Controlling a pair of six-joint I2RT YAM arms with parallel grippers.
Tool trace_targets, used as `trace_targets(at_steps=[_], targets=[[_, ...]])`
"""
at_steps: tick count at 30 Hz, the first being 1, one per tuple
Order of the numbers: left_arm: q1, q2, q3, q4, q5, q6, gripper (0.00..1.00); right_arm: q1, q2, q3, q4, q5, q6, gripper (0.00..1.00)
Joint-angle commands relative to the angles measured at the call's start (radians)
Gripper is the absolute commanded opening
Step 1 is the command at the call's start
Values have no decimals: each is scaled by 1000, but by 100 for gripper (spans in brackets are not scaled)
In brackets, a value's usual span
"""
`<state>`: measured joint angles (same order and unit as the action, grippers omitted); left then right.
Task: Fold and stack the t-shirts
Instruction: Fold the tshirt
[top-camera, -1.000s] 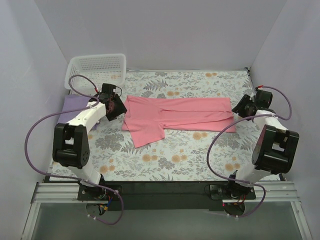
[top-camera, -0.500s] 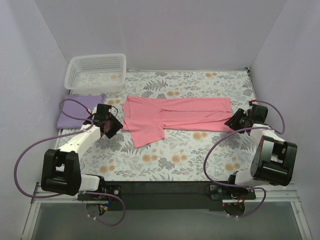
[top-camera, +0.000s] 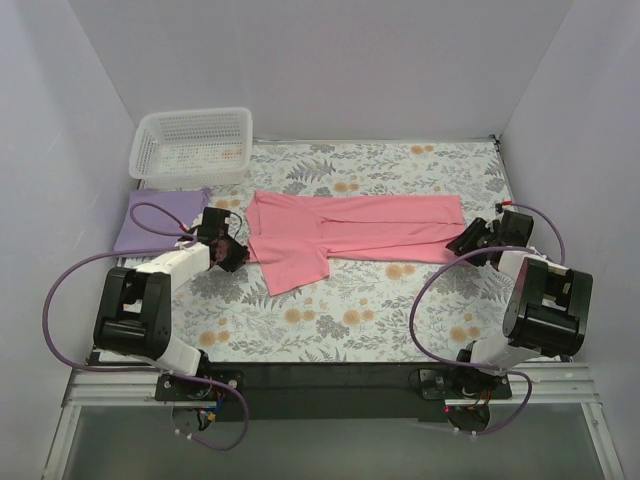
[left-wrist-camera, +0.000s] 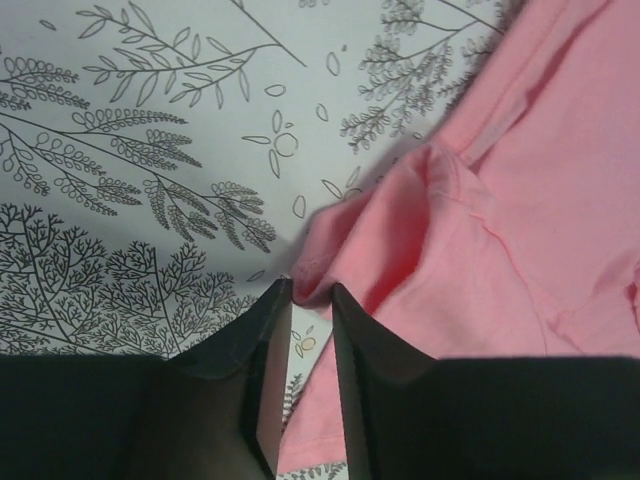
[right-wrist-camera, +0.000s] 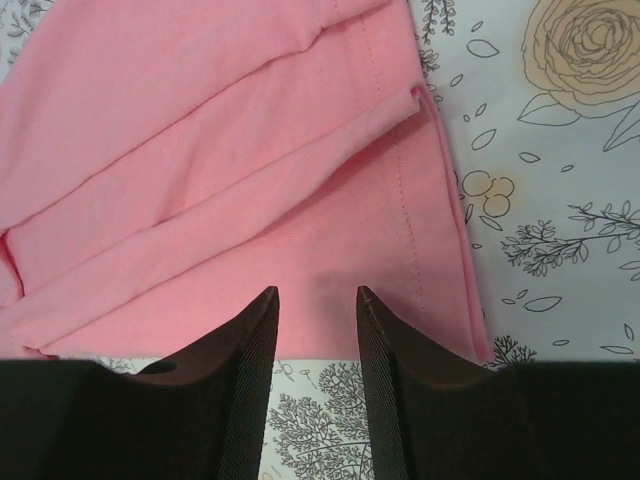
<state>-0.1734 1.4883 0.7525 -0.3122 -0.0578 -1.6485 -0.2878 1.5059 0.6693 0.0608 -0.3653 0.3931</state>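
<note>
The salmon-pink t-shirt (top-camera: 350, 228) lies folded lengthwise across the middle of the floral tablecloth, one short sleeve pointing toward the near side. The lavender t-shirt (top-camera: 158, 218) lies folded at the far left. My left gripper (top-camera: 231, 253) is low at the pink shirt's left edge. In the left wrist view it (left-wrist-camera: 310, 290) is closing on a bunched fold of the pink cloth (left-wrist-camera: 500, 200). My right gripper (top-camera: 463, 243) is at the shirt's right near corner. In the right wrist view it (right-wrist-camera: 315, 292) is open, its tips over the pink hem (right-wrist-camera: 200, 150).
A white lattice basket (top-camera: 190, 140) stands at the back left, just behind the lavender shirt. The floral tablecloth (top-camera: 380, 300) covers the table. Purple-grey walls close in the left, back and right sides.
Both arms have come down and toward the near side. The left gripper has moved to the pink shirt's left edge and is closing on it. The right gripper has settled at the right corner.
</note>
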Motion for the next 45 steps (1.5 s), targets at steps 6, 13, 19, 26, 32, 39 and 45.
trace_targets(at_steps=[6,13,19,26,32,39,45], targets=[[-3,30,-19,-19,-109,-57,0,-50,72,-37,45,-11,21,42],[-3,-26,-27,-140,-221,-59,0,-100,53,-76,-30,35,3,41],[-3,-141,-71,-205,-260,-34,0,-114,-52,-103,-150,127,-31,41],[-3,-293,-91,-260,-238,10,13,-110,-211,-122,-179,54,-63,43],[-29,-457,-131,-287,-123,29,42,-22,-358,-132,-214,-17,-85,45],[-224,-499,-171,-329,-71,-17,50,369,-447,-163,-236,58,-57,49],[-402,-367,-186,-326,-120,-94,48,654,-434,-215,-106,104,71,49]])
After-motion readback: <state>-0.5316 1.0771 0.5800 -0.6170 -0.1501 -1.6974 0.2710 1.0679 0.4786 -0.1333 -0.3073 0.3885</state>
